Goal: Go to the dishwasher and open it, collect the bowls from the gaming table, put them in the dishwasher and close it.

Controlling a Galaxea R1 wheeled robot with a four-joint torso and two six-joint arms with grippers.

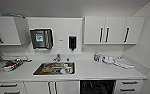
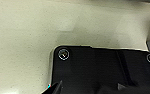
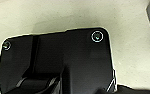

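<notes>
The dishwasher (image 1: 97, 87) sits under the white counter (image 1: 91, 71), just right of the sink. Its bay is a dark opening with the inside showing, low in the head view. The bowls and the gaming table are out of view. Both wrist views look down past the robot's dark plate onto a pale speckled floor (image 2: 28, 37) (image 3: 66, 15).
A steel sink (image 1: 54, 68) holds several dishes. On the counter's left end stands a dish rack (image 1: 6, 63); a bottle (image 1: 96, 57) and cloths (image 1: 117, 61) lie at the right. White drawers (image 1: 128, 86) flank the dishwasher, with wall cabinets (image 1: 113, 30) above. A side wall closes the right.
</notes>
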